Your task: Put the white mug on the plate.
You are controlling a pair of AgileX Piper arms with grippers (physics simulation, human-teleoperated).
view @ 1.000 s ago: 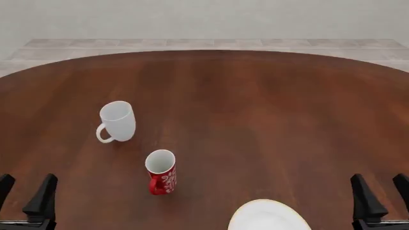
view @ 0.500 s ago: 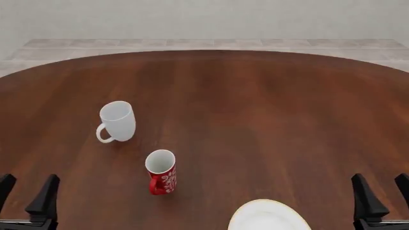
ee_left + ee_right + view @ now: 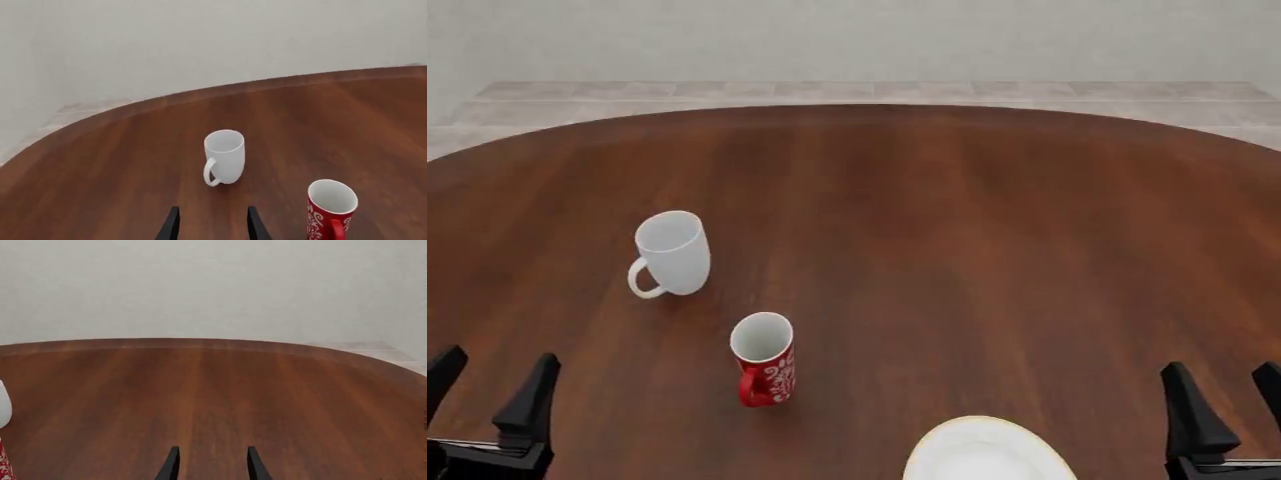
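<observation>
**A:** What sits nearest the arms?

**B:** The left gripper (image 3: 490,388) and the right gripper (image 3: 1224,398), low at the near corners of the front view. Each has its fingers (image 3: 171,226) apart with nothing between them.

**A:** And between the two?

**B:** The plate (image 3: 988,452), white with a thin yellowish rim, lies at the near edge of the bench (image 3: 988,250), right of centre and partly cut off by the frame.

**A:** Next out?

**B:** A red mug (image 3: 763,359) with a white floral pattern stands upright, just beyond and left of the plate, not touching it.

**A:** And the white mug?

**B:** The white mug (image 3: 671,254) stands upright further out and to the left, near the red one yet apart from it, its handle facing the near left. In the left wrist view it (image 3: 223,157) sits straight ahead of the parted fingers, well beyond them.
</observation>
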